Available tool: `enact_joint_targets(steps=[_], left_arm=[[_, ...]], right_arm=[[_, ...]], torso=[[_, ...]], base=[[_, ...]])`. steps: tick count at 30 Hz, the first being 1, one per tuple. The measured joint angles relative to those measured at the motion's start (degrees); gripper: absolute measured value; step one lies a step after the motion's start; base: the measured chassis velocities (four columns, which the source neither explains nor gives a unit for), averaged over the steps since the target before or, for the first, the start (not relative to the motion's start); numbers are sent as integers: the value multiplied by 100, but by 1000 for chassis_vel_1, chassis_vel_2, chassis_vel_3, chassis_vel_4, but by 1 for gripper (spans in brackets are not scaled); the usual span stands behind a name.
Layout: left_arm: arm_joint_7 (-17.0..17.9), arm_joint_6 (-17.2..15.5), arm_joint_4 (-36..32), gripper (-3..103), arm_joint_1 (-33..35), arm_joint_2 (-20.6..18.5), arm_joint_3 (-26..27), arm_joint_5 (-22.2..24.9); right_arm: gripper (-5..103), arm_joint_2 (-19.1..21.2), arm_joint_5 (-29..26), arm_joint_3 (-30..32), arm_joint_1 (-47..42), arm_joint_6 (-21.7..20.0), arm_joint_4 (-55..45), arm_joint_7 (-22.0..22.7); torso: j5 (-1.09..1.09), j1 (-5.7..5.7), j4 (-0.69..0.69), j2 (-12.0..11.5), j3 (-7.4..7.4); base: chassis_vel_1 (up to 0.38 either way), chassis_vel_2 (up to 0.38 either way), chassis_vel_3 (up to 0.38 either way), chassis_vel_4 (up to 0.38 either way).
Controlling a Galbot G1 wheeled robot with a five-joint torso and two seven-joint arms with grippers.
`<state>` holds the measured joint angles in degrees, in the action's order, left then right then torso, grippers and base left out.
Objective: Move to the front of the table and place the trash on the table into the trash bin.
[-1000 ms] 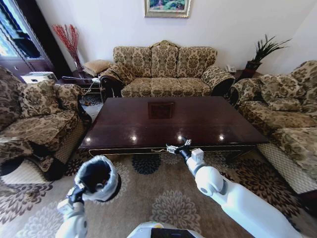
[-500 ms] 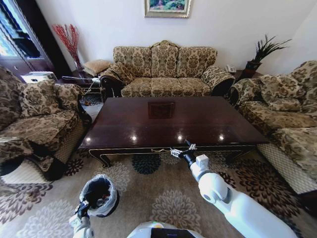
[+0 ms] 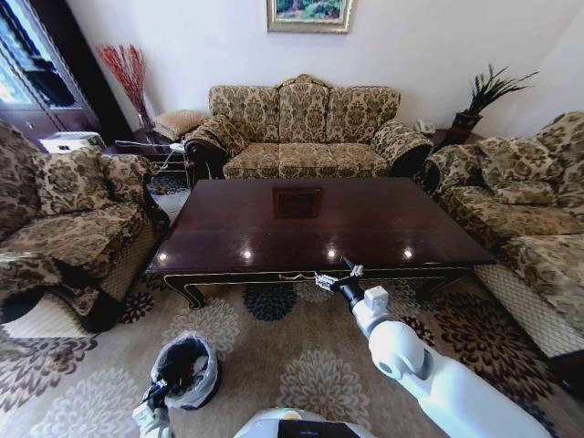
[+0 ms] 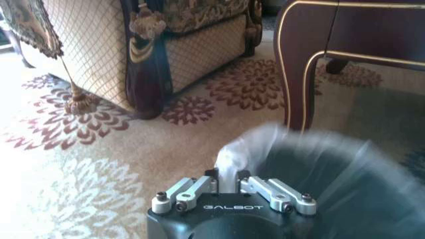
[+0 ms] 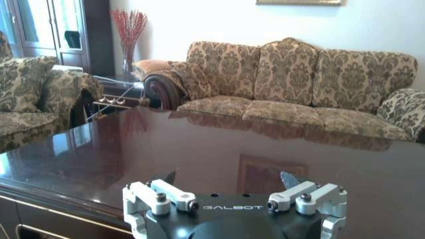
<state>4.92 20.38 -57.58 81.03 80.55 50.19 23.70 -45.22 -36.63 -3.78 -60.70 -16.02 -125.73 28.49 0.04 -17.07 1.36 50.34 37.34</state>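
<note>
hanging low at the robot's left, the left claw (image 4: 228,188) pinches the liner rim of the trash bin (image 3: 185,370) on the carpet, while the spread right claw (image 3: 336,275) hovers at the tabletop (image 3: 319,224) near edge

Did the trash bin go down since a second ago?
Yes. The trash bin, held by the left gripper, has dropped lower and away from the table edge, toward the carpet; the table itself has not shifted.

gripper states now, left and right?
Left gripper: shut on the trash bin's liner rim, low beside the table.
Right gripper: open, empty, at the table's near edge.
</note>
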Motion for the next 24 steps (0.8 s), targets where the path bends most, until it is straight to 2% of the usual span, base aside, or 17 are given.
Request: enact_joint_targets(steps=[2, 4, 8, 9, 10, 12, 13, 14, 16, 17, 18, 19, 20, 22, 24], left_arm=[[-1, -47, -59, 28, 42, 4, 6, -23], [-1, -84, -87, 28, 60, 11, 10, -31], [8, -412, -467, 50, 242, 73, 67, 12], [8, -412, -467, 50, 242, 73, 67, 12], [20, -438, -597, 50, 292, 85, 85, 32], [36, -477, -884, 60, 384, 108, 124, 50], [66, -551, -1241, 66, 473, 133, 161, 90], [66, -551, -1241, 66, 473, 133, 161, 90], [172, -679, -1768, 76, 566, 161, 233, 202], [245, -752, -2067, 76, 617, 171, 286, 267], [285, -772, -2198, 82, 641, 174, 308, 288], [405, -780, -2693, 87, 731, 180, 407, 287], [405, -780, -2693, 87, 731, 180, 407, 287], [355, -715, -3419, 97, 951, 219, 626, -62], [-11, -760, -4571, 100, 1371, 337, 929, -693]], right_arm=[[100, -8, 11, 11, -4, 9, -4, -4], [100, -10, 14, 11, -4, 11, -4, -5], [100, -3, 17, 30, 0, 19, -17, -9], [100, -3, 17, 30, 0, 19, -17, -9], [100, 6, 17, 42, 1, 19, -24, -9], [100, 22, 17, 55, 1, 23, -32, -11], [100, 32, 17, 61, 2, 24, -44, -12], [100, 32, 17, 61, 2, 24, -44, -12], [100, 40, 10, 68, 5, 24, -73, -12], [100, 43, 3, 79, 6, 24, -94, -12], [100, 43, -1, 86, 7, 24, -102, -12], [100, 45, -9, 136, 5, 24, -147, -12], [100, 45, -9, 136, 5, 24, -147, -12], [100, 50, -6, 325, -75, 3, -269, -59], [100, 53, 91, 682, -328, -101, -437, -137]], torso=[[-4, 0, 1, 0, 0], [-4, 0, 0, 0, 0], [-4, 0, 1, 0, 0], [-4, 0, 1, 0, 0], [-4, 0, 1, 0, 0], [-5, 0, 1, 0, 0], [-4, 0, 1, 0, 0], [-4, 0, 1, 0, 0], [-5, 0, -1, 0, 0], [-4, 0, -1, 0, 0], [-5, 0, -1, 0, 0], [-4, 0, -1, 0, 0], [-4, 0, -1, 0, 0], [-5, 0, 0, -1, 1], [-2, 0, 3, 0, 0]], base=[[0, 0, 0, 0], [0, 0, 0, 0], [0, 0, 0, 0], [0, 0, 0, 0], [0, 0, 0, 0], [0, 0, 0, 0], [0, 0, 0, 0], [0, 0, 0, 0], [0, 0, 0, 0], [0, 0, 0, 0], [0, 0, 0, 0], [0, 0, 0, 0], [0, 0, 0, 0], [0, 0, 0, 0], [0, 0, 0, 0]])
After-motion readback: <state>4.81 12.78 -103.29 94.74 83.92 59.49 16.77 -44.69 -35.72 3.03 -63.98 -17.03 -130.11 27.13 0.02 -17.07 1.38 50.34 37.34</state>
